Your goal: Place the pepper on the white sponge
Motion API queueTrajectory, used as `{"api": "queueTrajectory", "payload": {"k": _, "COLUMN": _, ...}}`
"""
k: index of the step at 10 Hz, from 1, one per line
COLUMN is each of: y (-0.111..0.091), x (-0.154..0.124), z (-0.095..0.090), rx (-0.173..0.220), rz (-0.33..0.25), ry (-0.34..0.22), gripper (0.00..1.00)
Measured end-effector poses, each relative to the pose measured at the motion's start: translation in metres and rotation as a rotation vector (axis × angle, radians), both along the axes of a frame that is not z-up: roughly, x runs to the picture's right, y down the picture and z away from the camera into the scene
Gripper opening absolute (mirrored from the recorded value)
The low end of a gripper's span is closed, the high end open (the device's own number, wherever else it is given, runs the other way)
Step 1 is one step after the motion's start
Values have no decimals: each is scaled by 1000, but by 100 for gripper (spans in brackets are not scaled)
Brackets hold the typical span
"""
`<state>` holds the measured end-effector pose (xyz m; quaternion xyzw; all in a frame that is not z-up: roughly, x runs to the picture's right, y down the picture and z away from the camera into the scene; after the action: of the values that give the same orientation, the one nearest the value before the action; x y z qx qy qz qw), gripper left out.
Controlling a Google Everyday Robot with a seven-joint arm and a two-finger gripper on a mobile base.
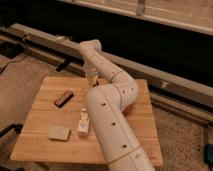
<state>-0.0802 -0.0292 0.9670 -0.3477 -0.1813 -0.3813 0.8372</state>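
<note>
1. Low over the far edge of the wooden table (145, 131): the gripper (91, 78), open or closed impossible to tell
2. Flat near the front left corner: the white sponge (59, 133), near a white bottle (83, 122)
3. No telling where the pepper lies
4. Further back on the left: a dark brown block (63, 98)

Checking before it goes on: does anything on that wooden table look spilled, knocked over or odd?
Nothing stands out: the white sponge, brown block and white bottle sit apart on the table, no spill. The tool hangs near its far edge.
</note>
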Motion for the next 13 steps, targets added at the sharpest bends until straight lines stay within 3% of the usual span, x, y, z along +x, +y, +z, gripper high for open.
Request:
{"api": "queueTrajectory", "payload": {"k": 7, "y": 12, "x": 67, "z": 24, "rx": 35, "rz": 24, "ry": -29, "gripper": 80}}
{"api": "queueTrajectory", "payload": {"k": 13, "y": 16, "x": 56, "z": 35, "rx": 57, "rz": 3, "ry": -65, "gripper": 80}}
